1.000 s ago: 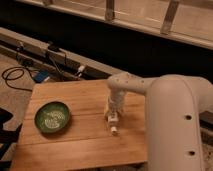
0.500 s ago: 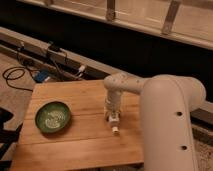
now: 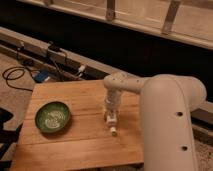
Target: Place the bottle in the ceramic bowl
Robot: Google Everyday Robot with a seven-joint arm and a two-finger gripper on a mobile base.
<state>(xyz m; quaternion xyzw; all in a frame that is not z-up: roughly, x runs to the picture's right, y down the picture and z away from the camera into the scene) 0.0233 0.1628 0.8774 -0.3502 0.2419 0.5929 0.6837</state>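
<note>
The green ceramic bowl (image 3: 52, 117) with a whitish swirl inside sits on the left part of the wooden table (image 3: 80, 145). The small white bottle (image 3: 112, 124) is right of the table's middle, its pale end pointing toward the front edge. My gripper (image 3: 110, 114) points down directly over the bottle's upper end, at or touching it. The bottle is well to the right of the bowl, more than a bowl's width away. My white arm (image 3: 165, 115) fills the right side of the view and hides the table's right edge.
Black cables (image 3: 15, 75) and a blue item (image 3: 42, 76) lie on the floor behind the table's left. A long rail with a small box (image 3: 55, 49) runs along the back. A dark object (image 3: 5, 125) stands at the table's left edge.
My arm's large upper part is about where it was before. The gripper and bottle stay at nearly the same spot on the table. The bowl has not moved.
</note>
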